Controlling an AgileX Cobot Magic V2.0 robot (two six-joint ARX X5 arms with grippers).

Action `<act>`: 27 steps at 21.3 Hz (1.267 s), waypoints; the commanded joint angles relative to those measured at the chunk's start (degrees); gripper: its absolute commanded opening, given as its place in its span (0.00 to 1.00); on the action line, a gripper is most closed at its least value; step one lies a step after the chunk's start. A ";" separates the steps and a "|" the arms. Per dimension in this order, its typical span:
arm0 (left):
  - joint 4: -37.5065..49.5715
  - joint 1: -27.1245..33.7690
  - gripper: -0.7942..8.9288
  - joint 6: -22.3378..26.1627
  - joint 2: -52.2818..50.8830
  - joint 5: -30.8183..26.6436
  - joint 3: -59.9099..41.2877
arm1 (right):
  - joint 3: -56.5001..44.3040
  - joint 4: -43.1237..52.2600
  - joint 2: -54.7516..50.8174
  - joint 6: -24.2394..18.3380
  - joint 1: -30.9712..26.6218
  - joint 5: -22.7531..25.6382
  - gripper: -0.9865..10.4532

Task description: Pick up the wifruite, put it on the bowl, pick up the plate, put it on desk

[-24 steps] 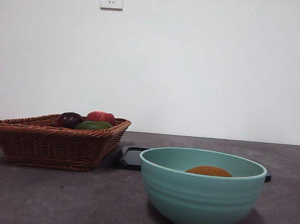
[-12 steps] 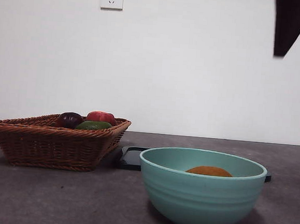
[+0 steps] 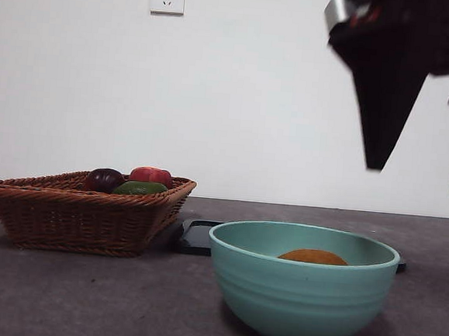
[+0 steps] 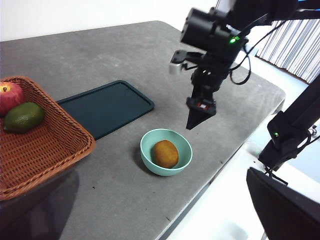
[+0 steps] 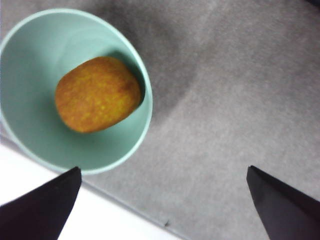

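Right gripper, jaws apart and empty, hangs above the ridged mint-green bowl holding the orange-brown oval wifruite; the flat dark rectangular plate lies beyond, nearer this arm.

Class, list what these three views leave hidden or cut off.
- Front view: the bowl wall hides most of the wifruite and the dark tray behind it.
- Front view: the right gripper is cut by the edge.
- Left wrist view: the basket is cut off.
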 commanded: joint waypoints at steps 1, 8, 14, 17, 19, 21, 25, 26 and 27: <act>0.79 -0.59 0.66 0.11 0.13 -0.11 0.57 | 0.98 1.18 3.45 0.74 0.55 0.33 0.65; 0.76 -0.59 0.66 0.11 0.13 -0.11 0.57 | 0.98 3.30 10.73 0.92 0.55 4.55 0.65; 0.79 -0.59 0.66 0.13 0.13 -0.11 0.57 | 0.90 7.37 14.49 2.25 0.66 4.26 0.55; 0.79 -0.59 0.66 0.13 0.13 -0.13 0.57 | 0.90 9.27 15.28 2.78 1.36 2.95 0.34; 0.79 -0.59 0.66 0.13 0.13 -0.11 0.57 | 0.90 10.10 15.41 2.73 2.08 2.08 0.26; 0.79 -0.59 0.66 0.13 0.13 -0.11 0.57 | 0.90 11.10 15.41 2.71 3.21 0.96 0.17; 0.79 -0.59 0.66 0.11 0.13 -0.11 0.57 | 0.90 13.03 15.41 4.00 5.46 1.27 0.09; 0.79 -0.59 0.66 0.11 0.13 -0.11 0.57 | 0.90 13.46 15.41 4.22 5.73 1.29 0.09; 0.79 -0.59 0.66 0.11 0.13 -0.13 0.57 | 0.92 13.70 15.41 4.24 5.79 1.29 0.09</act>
